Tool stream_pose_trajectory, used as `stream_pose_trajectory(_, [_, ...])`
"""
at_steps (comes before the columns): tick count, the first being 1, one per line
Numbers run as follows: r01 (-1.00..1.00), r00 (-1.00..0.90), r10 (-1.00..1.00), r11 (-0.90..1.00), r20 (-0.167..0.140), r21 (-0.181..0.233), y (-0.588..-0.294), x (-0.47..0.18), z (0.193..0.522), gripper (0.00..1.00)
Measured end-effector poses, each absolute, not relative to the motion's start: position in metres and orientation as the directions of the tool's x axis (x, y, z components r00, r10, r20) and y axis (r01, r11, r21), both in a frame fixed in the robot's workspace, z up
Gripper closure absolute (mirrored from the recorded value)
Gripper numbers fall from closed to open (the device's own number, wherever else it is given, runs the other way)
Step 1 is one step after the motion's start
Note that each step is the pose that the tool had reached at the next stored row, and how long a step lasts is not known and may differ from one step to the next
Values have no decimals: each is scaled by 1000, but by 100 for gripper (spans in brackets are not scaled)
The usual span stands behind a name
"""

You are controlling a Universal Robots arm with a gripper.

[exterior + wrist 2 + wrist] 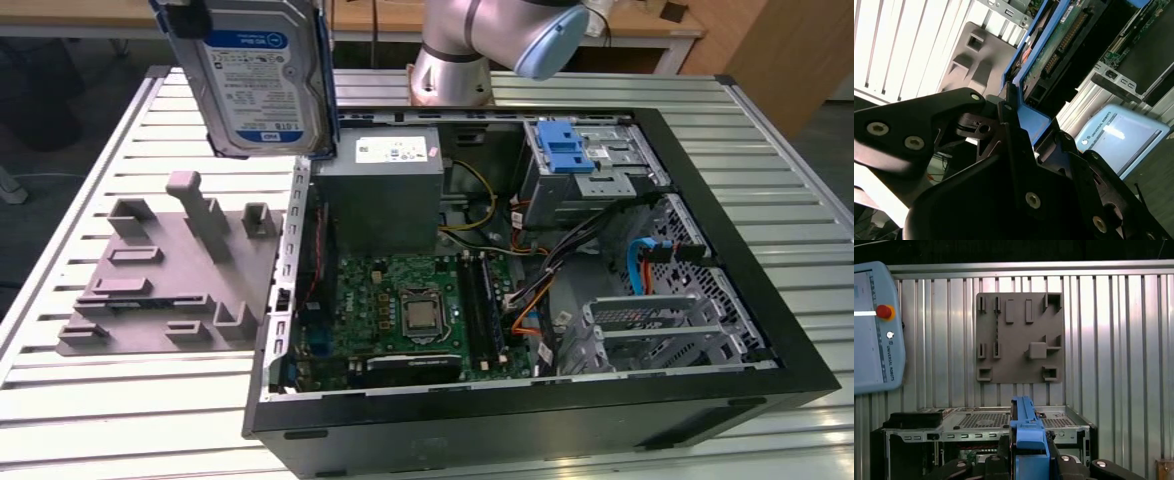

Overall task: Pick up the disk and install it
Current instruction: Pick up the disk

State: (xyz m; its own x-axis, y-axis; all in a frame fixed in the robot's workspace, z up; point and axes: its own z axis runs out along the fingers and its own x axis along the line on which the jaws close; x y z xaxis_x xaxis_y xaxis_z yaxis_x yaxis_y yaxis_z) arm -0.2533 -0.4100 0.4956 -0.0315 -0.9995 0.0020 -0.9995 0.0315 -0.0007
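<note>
robot arm lifts a hard drive over an open computer: my gripper (1034, 125) is clamped on the disk (260, 80), its black fingers (1010, 125) pinching the blue carrier rail from both sides in both wrist views. in the exterior view the disk hangs upright, raised off the table, with its white-and-blue label facing the camera. it sits over the wall of the open computer case (534, 410) on the exterior view's left, just beside the grey power supply (380, 190). the grey fixture plate (160, 270) lies on the slatted table (80, 150) further left. a teach pendant (874, 325) lies on the table in the first wrist view.
</note>
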Motion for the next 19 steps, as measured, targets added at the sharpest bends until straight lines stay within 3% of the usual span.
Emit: stream_pose_trajectory(19, [-1000, -32, -1000, 32, 2, -1, -410, -220, 496, 64])
